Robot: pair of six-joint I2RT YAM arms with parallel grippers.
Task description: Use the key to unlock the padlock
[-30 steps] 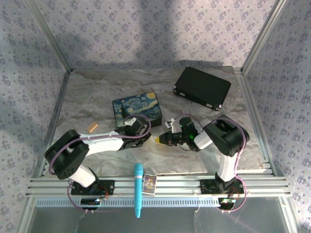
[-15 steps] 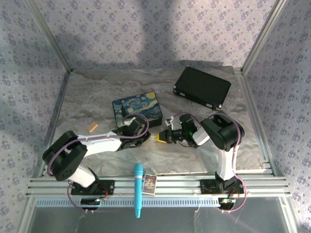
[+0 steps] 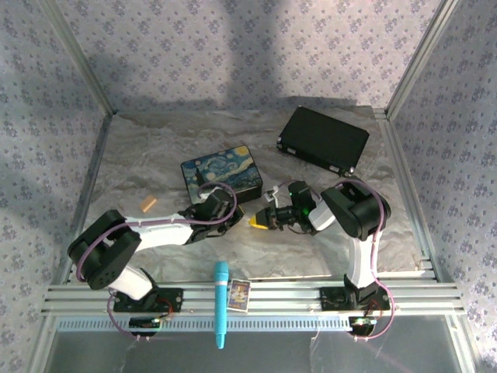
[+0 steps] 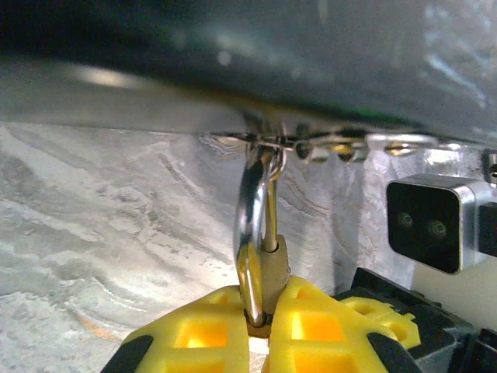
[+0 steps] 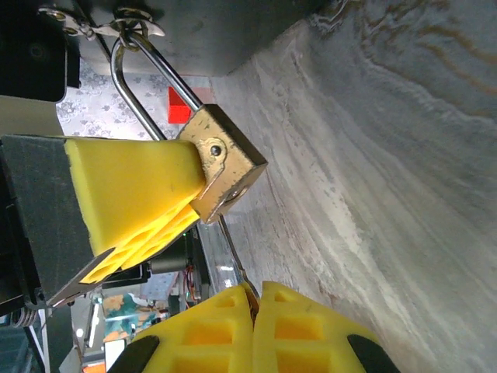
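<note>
Padlock (image 5: 224,162): on hasp of tin (image 3: 221,175); left gripper (image 4: 260,315) clamped on its body, to steady keyhole
Key (image 5: 231,250): just off tin's hasp side; right gripper (image 5: 252,299) pinched tight on it, for aiming

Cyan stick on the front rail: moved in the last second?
No. The cyan stick lies across the rail at the same spot as before, right beside the card.

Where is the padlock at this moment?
In the left wrist view, the padlock sits bottom centre, pinched by the left gripper, its shackle hooked through the latch of the blue tin above.
</note>
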